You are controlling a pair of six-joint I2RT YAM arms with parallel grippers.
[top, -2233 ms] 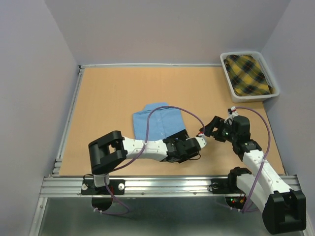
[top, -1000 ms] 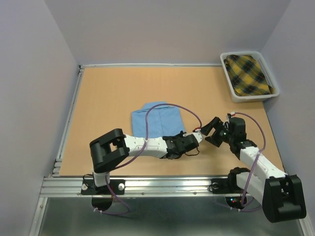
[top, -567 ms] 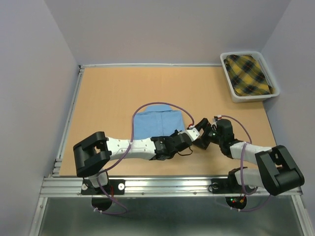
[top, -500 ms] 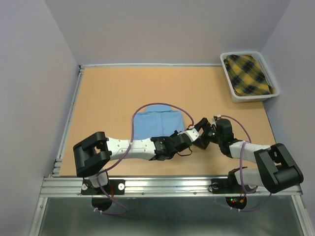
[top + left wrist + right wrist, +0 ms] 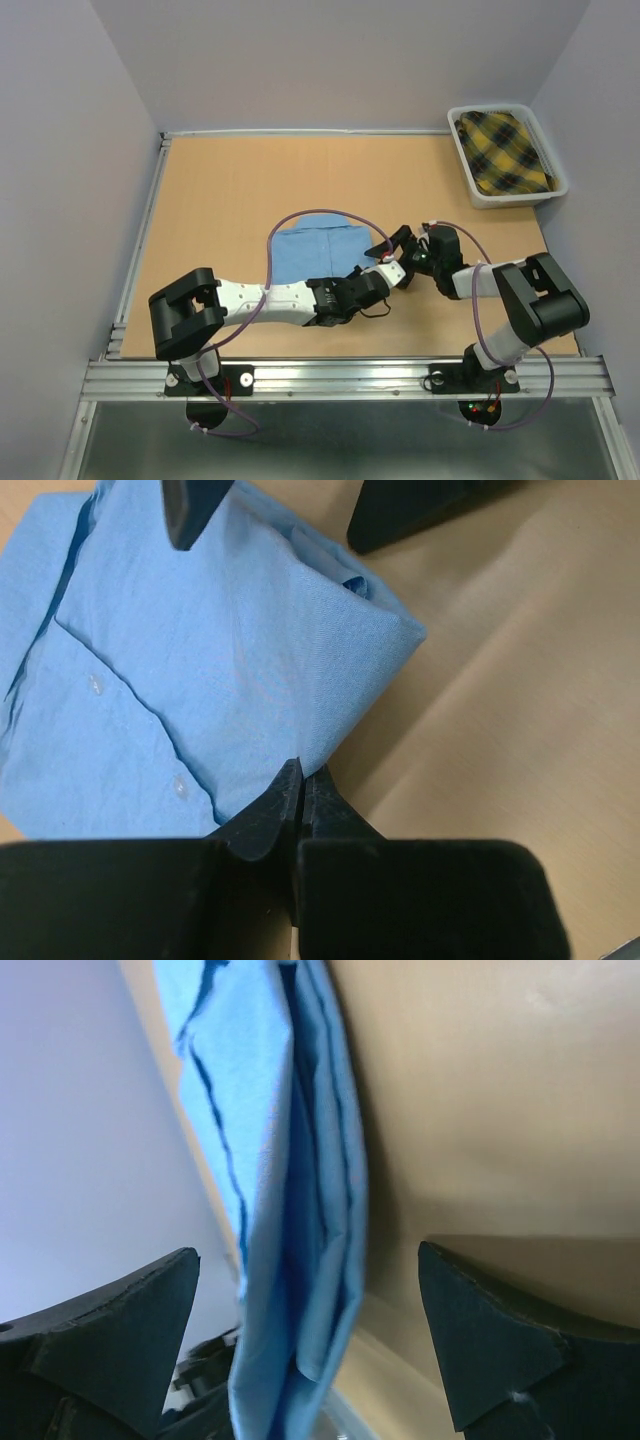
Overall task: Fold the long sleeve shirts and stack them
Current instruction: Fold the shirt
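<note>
Left end effector (image 5: 300, 780): we see it clenched, its two tips pressed together on the folded edge of the blue shirt (image 5: 220, 660)
Right end effector (image 5: 305, 1252): released, jaws spread wide, facing the left one with the shirt's corner between them
Right fingers (image 5: 195, 505): one hangs over the cloth and the other over bare table (image 5: 220, 200); we cannot tell whether either touches the shirt
Blue shirt: folded, button front showing, lying on the table just beyond the left end effector; the pinched corner is raised, and we see its layers edge-on from the right wrist
White bin (image 5: 540, 140): well apart, past the right end effector at the far right corner, holding a yellow plaid cloth (image 5: 505, 150)
</note>
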